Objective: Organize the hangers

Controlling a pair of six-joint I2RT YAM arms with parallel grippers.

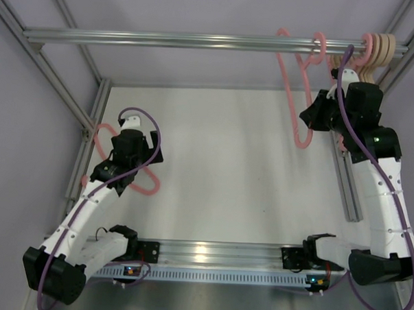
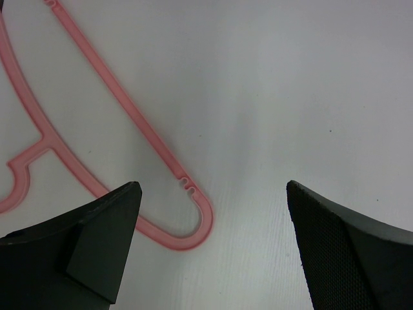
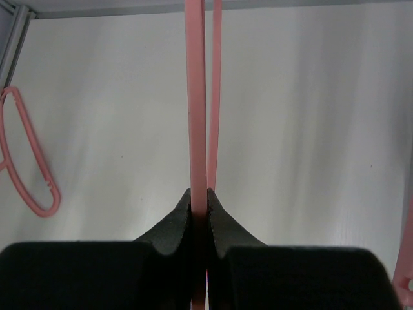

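The right gripper (image 3: 199,194) is clamping shut on a thin bar of a hanging pink hanger (image 3: 196,97). Only the right wrist view is showing this pinch, with a second pink strip running just beside the held bar. The top view alone is showing that this hanger is dangling from the rail (image 1: 164,38) above and beyond the fingers. The left gripper (image 2: 213,187) is hovering with its jaws spread wide and gripping nothing. Directly beneath it, the rounded end of a lying pink hanger (image 2: 129,106) is resting flat on the table (image 1: 234,163), between the fingers but apart from them. In the top view the left arm is covering that hanger's middle. At least three pink hangers are showing in all: one held, one lying, and one more hooked on the rail beyond the right gripper. Beside that last one, the beige hangers (image 1: 386,47) are bunching tightly, roughly three, too close to count surely. The right arm is hiding their lower parts.
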